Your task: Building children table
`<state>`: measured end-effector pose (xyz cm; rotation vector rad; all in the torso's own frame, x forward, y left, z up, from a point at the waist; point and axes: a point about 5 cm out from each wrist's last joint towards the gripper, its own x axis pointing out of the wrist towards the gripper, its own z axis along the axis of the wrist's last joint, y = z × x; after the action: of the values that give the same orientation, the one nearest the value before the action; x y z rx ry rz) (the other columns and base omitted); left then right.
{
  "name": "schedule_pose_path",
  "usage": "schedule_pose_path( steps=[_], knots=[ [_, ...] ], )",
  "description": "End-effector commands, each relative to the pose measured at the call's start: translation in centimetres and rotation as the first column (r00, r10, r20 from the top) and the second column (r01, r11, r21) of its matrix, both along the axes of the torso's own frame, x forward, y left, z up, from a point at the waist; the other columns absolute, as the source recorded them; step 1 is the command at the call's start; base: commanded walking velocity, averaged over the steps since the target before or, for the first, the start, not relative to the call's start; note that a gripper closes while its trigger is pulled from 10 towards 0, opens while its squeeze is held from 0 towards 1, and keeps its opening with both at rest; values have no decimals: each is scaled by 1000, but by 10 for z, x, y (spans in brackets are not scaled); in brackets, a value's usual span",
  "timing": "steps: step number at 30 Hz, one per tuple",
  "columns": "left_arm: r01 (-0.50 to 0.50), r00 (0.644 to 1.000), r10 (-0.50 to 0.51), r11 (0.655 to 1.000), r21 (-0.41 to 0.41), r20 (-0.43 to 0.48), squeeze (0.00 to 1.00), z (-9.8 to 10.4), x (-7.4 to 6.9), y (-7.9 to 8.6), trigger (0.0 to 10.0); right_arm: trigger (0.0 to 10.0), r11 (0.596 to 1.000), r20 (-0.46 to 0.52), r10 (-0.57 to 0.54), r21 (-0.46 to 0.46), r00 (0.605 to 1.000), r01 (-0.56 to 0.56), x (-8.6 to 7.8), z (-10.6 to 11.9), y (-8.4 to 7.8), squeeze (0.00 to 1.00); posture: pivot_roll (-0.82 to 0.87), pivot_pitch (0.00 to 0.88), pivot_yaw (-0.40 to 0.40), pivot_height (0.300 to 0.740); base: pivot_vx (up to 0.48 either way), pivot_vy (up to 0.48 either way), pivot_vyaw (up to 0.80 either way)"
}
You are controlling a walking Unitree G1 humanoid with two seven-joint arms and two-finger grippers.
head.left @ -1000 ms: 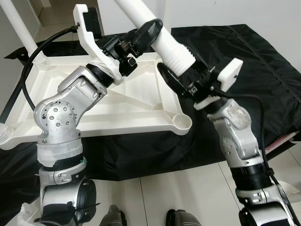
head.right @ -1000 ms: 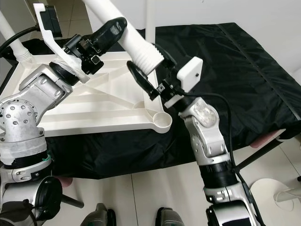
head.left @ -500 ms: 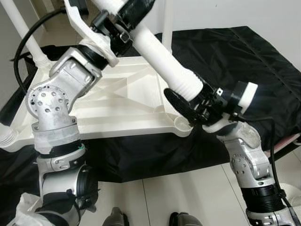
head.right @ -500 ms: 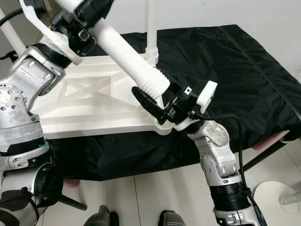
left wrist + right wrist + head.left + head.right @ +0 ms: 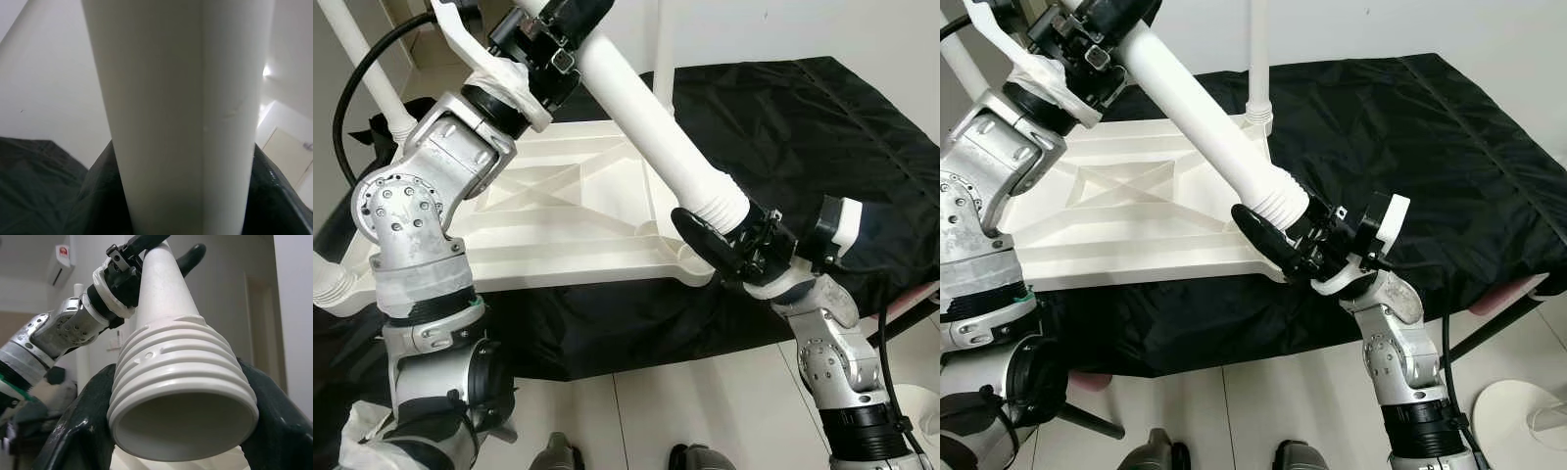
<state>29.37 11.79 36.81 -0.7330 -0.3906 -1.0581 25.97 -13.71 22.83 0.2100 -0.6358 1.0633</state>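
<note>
Over the black cloth (image 5: 822,127) lay the white tabletop (image 5: 558,220), flipped underside up, its moulded ribs showing; one leg (image 5: 1257,59) was already standing at the far corner, and others stood off to the robot's left. Both arms had hold of a loose table leg (image 5: 651,137), held on a slant; the left gripper (image 5: 548,29) was clamped about its upper shaft, fingers closed tight round the tube, while the right gripper (image 5: 729,250) pinched it by the ribbed collar, at the threaded end (image 5: 183,396); from the right wrist that open mouth looked clean and round.

The threaded end hovered well above the near right corner of the tabletop, where a socket appeared to sit; I could not see the socket itself, for the gripper and leg covered it.

To my eye the job in hand was seating that leg; it wanted raising upright first, since a slanted thread would likely bind or cross; the lower gripper should steer the mouth square over the socket, the upper one should swing the shaft plumb; only then press down and turn, gently, lest the whole top slide on the cloth.
</note>
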Motion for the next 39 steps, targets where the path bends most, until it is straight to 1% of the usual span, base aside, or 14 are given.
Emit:
schedule_pose_path(
  steps=[1,8,9,10,17,22,23,27,29,31,36,37,38,39],
  knots=[
    [2,999,-2,1000,23,38,0,2,-6,3,0,10000,995,-41,-39,92,998,43,5,4,-13,0,21,88,94,740,0,0,0],
    [-4,999,3,1000,9,39,0,1,-5,3,0,10000,996,-140,70,63,988,-62,7,-2,-11,0,20,88,90,740,0,0,0],
    [-4,999,4,1000,11,37,0,1,-5,3,5137,10000,989,-207,132,88,969,-116,7,-4,-12,0,22,87,87,740,0,0,0],
    [-6,999,5,1000,11,35,0,1,-5,4,10000,10000,984,-231,157,121,960,-132,9,-3,-14,1000,22,87,86,740,0,0,0],
    [-17,999,17,1000,16,34,0,2,-4,6,10000,10000,961,-269,259,169,928,-219,4,-3,-19,1000,21,87,85,740,0,0,0],
    [-26,999,25,1000,18,38,0,3,-4,7,10000,10000,968,-238,224,169,945,-186,2,-6,-30,1000,20,91,80,740,0,0,0],
    [-35,999,34,999,20,41,0,3,-3,8,10000,10000,966,-255,218,193,942,-171,3,-8,-34,0,19,91,79,740,0,0,0],
    [-52,998,51,998,29,46,0,4,-2,8,10000,10000,962,-267,211,226,940,-151,4,-6,-39,0,19,92,76,740,0,0,0],
    [-68,997,66,997,36,49,0,4,-2,9,10000,10000,972,-283,176,200,943,-121,7,-6,-39,0,18,93,74,740,0,0,0],
    [-159,987,155,984,84,49,0,1,3,11,10000,10000,1000,-329,4,17,944,2,21,-6,-31,0,14,90,68,740,0,0,0],
    [-238,971,232,962,137,58,0,-5,9,10,10000,10000,990,-349,-134,-98,928,106,36,-4,-29,0,14,90,67,740,0,0,0],
    [-310,950,295,925,222,99,0,-12,12,5,10000,10000,974,-375,-204,-173,904,148,46,1,-26,0,14,83,61,740,0,0,0],
    [-310,950,295,925,222,99,0,-12,12,5,10000,10000,974,-375,-204,-173,904,148,46,1,-26,0,14,83,61,740,0,0,0],
    [-354,935,328,893,279,135,0,-18,14,1,10000,10000,959,-388,-252,-225,887,174,52,4,-24,0,14,83,61,740,0,0,0]
  ],
)
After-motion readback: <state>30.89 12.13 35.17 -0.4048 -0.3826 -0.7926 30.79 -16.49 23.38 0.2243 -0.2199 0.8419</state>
